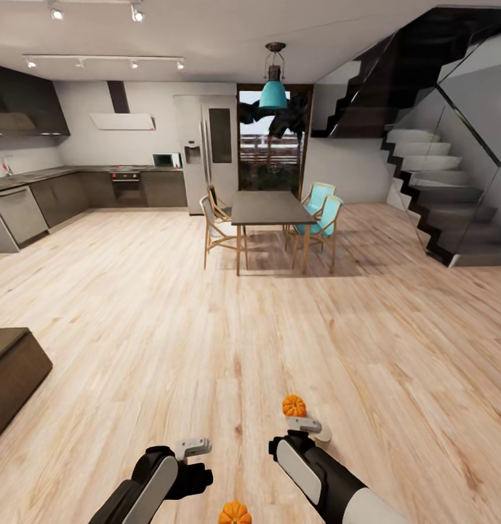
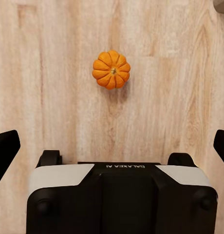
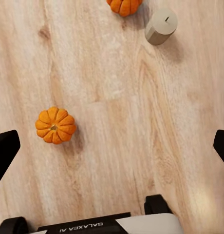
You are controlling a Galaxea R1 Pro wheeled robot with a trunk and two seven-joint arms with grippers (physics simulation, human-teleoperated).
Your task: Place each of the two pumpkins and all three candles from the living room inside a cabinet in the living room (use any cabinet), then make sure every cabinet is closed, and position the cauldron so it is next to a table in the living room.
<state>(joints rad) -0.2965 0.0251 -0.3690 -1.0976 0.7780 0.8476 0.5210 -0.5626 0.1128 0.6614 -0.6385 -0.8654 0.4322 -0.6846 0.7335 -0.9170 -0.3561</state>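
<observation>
- The left gripper [image 1: 192,447] hangs low over the wood floor [image 1: 206,327]; in the left wrist view its two dark fingertips [image 2: 6,148] stand at the picture's far edges, spread wide with nothing between them.
- The right gripper [image 1: 305,425] also hangs over the floor, and the right wrist view shows its fingertips [image 3: 5,151] equally far apart and empty.
- One pumpkin [image 1: 235,513] lies on the floor between the two arms, close to the robot's body; in the left wrist view [image 2: 111,69] it sits just ahead of the open fingers, seen from above: a bright orange, ribbed ball with a small brownish stem at its middle.
- A second pumpkin [image 1: 294,405] lies just beyond the right gripper, touching no finger, the same orange and ribbed shape.
- A candle [image 1: 322,431] lies just beyond the right gripper; in the right wrist view [image 3: 161,26] it is a short beige-grey cylinder with a tiny dark wick, standing upright close to the further pumpkin [image 3: 123,6].
- Further out on the left a dark brown cabinet [image 1: 10,371] shows its corner.
- Well beyond the grippers stand a dark dining table [image 1: 268,207] with chairs [image 1: 319,218], a kitchen [image 1: 83,189] on the far left and stairs [image 1: 439,196] on the far right.
</observation>
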